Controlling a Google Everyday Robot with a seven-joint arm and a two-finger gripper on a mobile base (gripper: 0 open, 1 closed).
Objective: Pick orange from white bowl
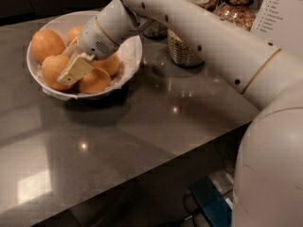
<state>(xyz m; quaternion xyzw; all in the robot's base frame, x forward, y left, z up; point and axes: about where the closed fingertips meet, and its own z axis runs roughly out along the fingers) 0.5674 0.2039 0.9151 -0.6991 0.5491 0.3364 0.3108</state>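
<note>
The white bowl [130, 66], lined with crinkled plastic film, stands at the far left of the grey table and holds several oranges. One large orange [46, 44] lies at the left rim, and another orange [94, 82] at the front. My gripper [75, 69] reaches down into the bowl from the right. Its pale yellow tip lies between the front-left orange [53, 69] and a middle orange [110, 64], touching or very near them. The white wrist hides the bowl's middle.
A glass jar of cereal [182, 51] stands right of the bowl under my arm. More jars [234, 8] and a white printed sheet [281, 13] stand at the back right. The table's front edge runs diagonally at lower right, with a blue object [213, 202] on the floor.
</note>
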